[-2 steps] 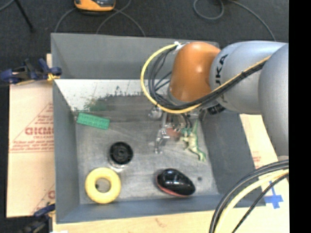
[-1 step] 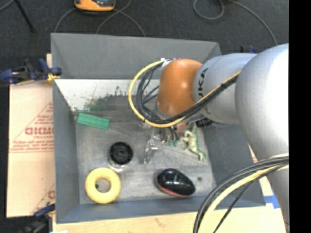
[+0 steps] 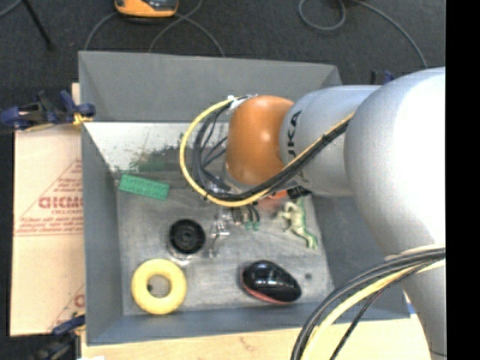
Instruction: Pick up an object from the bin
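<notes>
The claw [image 3: 220, 235] hangs just beside the black round cap [image 3: 185, 236], apparently positioned for a grasp; apart or together cannot be told.

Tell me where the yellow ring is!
In the camera view, the yellow ring lies in the lower-left corner of the bin, just below the black round cap and left of the black computer mouse.

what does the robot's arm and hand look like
The arm has bulky, rounded silver-grey links with black lettering near the wrist. An orange cover caps the wrist, ringed by looping yellow and black cables. The hand below is small, metallic and hard to make out.
</notes>
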`<state>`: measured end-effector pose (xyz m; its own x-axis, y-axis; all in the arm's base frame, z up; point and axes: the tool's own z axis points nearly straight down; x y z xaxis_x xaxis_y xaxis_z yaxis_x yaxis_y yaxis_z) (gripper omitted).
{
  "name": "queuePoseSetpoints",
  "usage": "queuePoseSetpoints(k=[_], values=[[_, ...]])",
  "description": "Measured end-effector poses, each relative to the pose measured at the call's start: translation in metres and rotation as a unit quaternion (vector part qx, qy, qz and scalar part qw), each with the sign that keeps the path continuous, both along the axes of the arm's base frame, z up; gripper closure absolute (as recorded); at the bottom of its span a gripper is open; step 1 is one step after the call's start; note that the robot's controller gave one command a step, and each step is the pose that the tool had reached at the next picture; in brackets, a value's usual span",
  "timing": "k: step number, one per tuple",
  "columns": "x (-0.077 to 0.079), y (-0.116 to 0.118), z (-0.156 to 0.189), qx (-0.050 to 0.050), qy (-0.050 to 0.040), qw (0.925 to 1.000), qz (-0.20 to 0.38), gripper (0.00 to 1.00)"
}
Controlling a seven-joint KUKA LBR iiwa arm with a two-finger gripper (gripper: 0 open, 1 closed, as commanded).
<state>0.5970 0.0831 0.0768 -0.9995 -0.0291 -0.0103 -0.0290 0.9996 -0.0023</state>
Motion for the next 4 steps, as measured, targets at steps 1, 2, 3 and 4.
queuePoseSetpoints(k=[1,2,3,4], values=[[-0.016,0.045,-0.002,0.001,0.0018,1.0000,0.003,0.00],[-0.053,0.051,-0.002,0.005,-0.0033,0.9934,-0.114,1.00],[-0.053,0.051,-0.002,0.005,-0.0033,0.9934,-0.114,1.00],[-0.053,0.084,0.175,0.004,-0.0001,0.9945,-0.105,1.00]])
